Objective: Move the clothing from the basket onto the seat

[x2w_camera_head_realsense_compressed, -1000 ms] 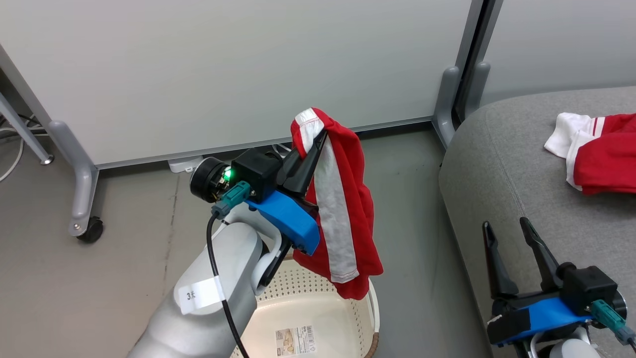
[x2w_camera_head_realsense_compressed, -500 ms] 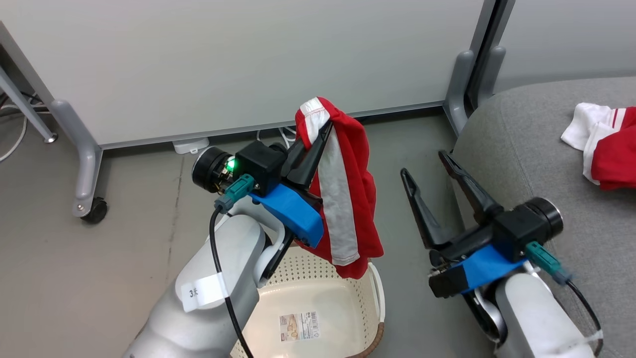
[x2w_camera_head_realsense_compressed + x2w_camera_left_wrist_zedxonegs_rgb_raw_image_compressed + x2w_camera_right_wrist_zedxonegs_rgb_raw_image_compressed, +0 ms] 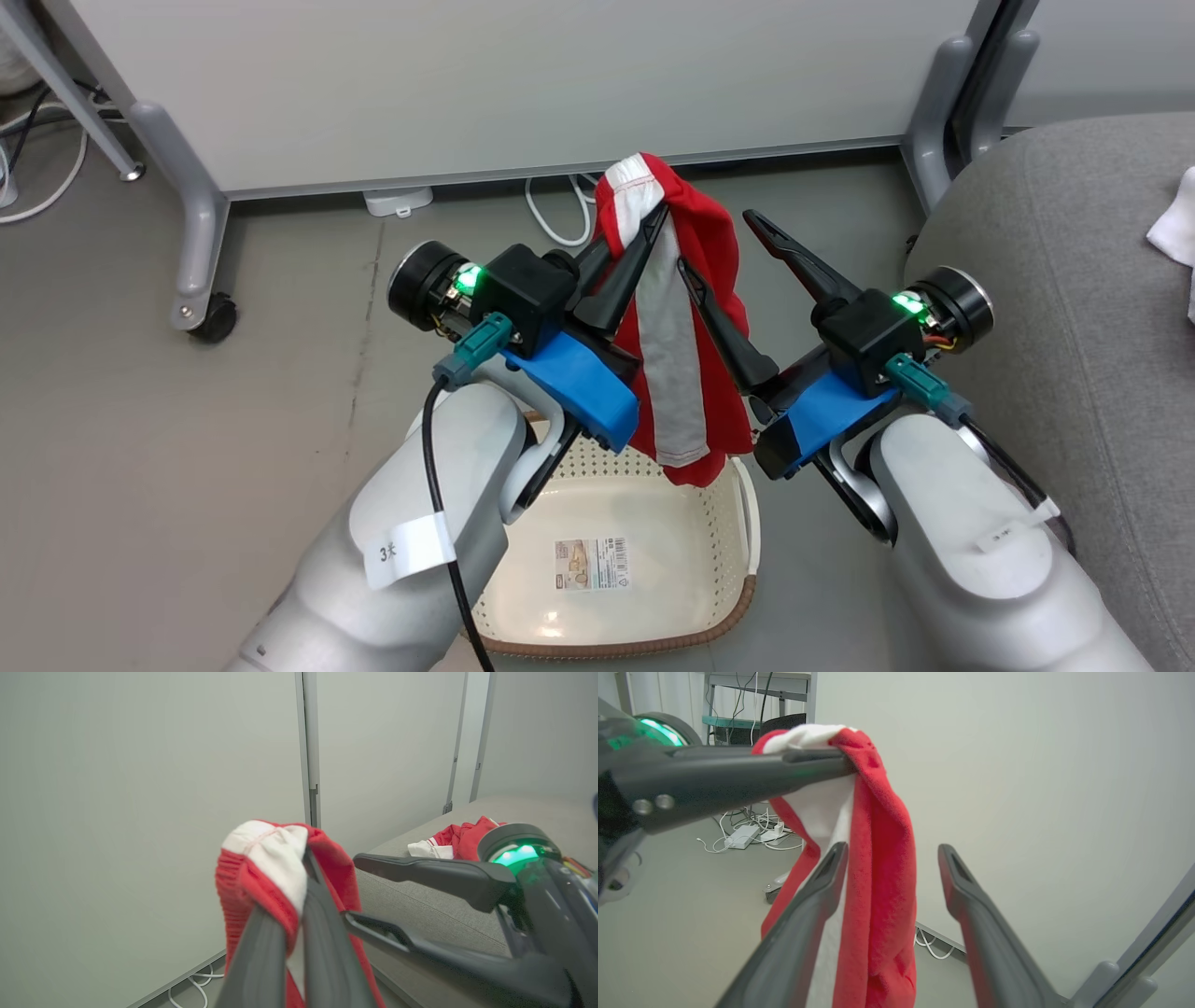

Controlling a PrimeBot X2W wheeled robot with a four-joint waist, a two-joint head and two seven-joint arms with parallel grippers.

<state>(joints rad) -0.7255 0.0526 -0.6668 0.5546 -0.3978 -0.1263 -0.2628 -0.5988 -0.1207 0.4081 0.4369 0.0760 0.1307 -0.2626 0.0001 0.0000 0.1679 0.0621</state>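
Your left gripper is clamped on the red garment at centre frame, which hangs above the basket at bottom centre. Your right gripper is spread wide, with the cloth between its fingers but not pinched. Other clothing lies on the seat, right side.

Red-white garment dangling over cream basket, grey seat beside

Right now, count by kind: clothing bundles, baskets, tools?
Clothing bundles: 2, red garment in the shut left tool, red-and-white heap on the seat.
Baskets: 1, the basket.
Tools: 2, right tool open.
Total: 5.
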